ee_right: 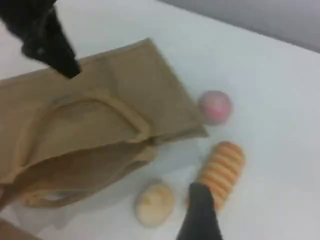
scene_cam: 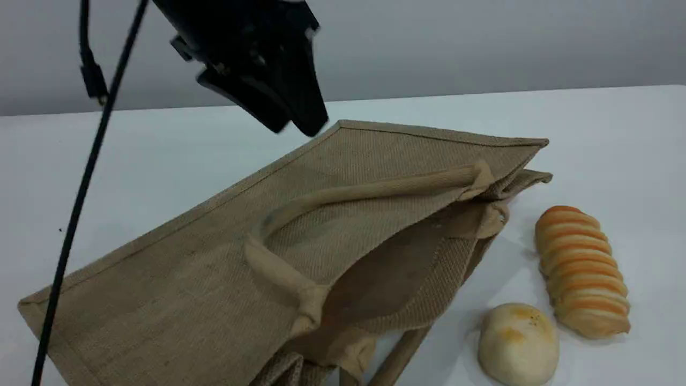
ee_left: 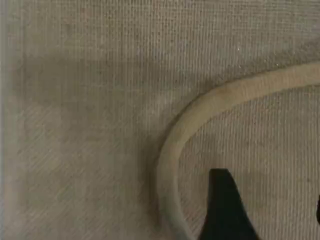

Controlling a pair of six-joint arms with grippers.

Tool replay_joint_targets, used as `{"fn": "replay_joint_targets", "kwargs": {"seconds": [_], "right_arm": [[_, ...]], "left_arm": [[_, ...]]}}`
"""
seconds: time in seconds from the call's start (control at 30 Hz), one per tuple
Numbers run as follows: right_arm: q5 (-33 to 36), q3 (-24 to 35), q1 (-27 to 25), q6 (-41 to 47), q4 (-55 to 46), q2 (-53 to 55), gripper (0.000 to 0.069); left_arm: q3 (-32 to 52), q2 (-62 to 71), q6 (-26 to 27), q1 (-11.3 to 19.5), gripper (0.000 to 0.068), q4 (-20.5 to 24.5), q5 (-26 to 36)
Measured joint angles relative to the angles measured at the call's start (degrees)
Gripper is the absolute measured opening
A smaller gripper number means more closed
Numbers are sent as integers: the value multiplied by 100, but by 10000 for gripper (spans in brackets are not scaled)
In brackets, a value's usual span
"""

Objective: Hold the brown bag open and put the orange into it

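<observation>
— What's the setting?
— A plain white table (scene_cam: 589,123) before a grey wall (scene_cam: 482,37). The brown bag (scene_cam: 177,279) lies on its side, mouth facing the ridged bread roll (scene_cam: 581,271) and pale bun (scene_cam: 517,343).
— The claws?
— The left gripper (scene_cam: 295,120) hovers spread above the bag; the right gripper (ee_right: 200,210) is spread, holding nothing.
— The orange?
— I can't see it.

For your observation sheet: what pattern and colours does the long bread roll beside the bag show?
The bread roll has orange and pale cream ridged stripes across it, clearest in the scene view.
</observation>
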Motion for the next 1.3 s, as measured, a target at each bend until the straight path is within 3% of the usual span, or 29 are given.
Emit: {"fn": "replay_joint_targets", "kwargs": {"seconds": [0.2,0.43,0.93,1.3], "right_arm": [[732,0,0,289,-466,-800,472],[729,0,0,483,-693,-1101,472],[718,0,0,477,-740,-1096,472],[718,0,0,475,-625,-1096,472]], "left_arm": [[68,385,0,-423,388,18,-141],[68,922,-5,-837,388,18,-303],[57,1169,-27,-894,388,28,-551],[57,286,-95,-894,388,210,116]]}}
